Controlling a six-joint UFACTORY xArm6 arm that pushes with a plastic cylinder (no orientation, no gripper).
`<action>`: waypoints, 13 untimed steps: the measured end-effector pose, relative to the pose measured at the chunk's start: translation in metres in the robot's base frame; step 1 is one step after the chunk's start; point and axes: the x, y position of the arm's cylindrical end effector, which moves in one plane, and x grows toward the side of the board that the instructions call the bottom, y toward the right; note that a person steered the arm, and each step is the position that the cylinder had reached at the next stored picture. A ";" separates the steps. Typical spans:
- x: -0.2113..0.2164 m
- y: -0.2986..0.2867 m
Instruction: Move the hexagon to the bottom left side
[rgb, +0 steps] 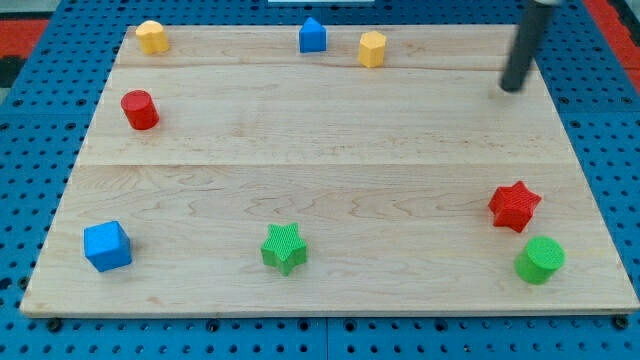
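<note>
While yellow hexagon (372, 48) sits at view's top, just right of centre, task not yet begun. Nearest neighbour: blue house-shaped block (313, 35), just to its left. My tip (513, 87) well apart to the right, touching nothing, no grip to report. Approach step in hand, by judgement. Next: get tip to hexagon's upper-right side, push diagonally toward bottom left. Likely obstacles lower down: blue cube (107, 246), green star (284, 248). Red cylinder (140, 109) borders the path; other yellow block (151, 37) at top left, shape unclear.
</note>
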 end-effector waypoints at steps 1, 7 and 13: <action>0.109 0.030; 0.190 0.079; 0.204 0.073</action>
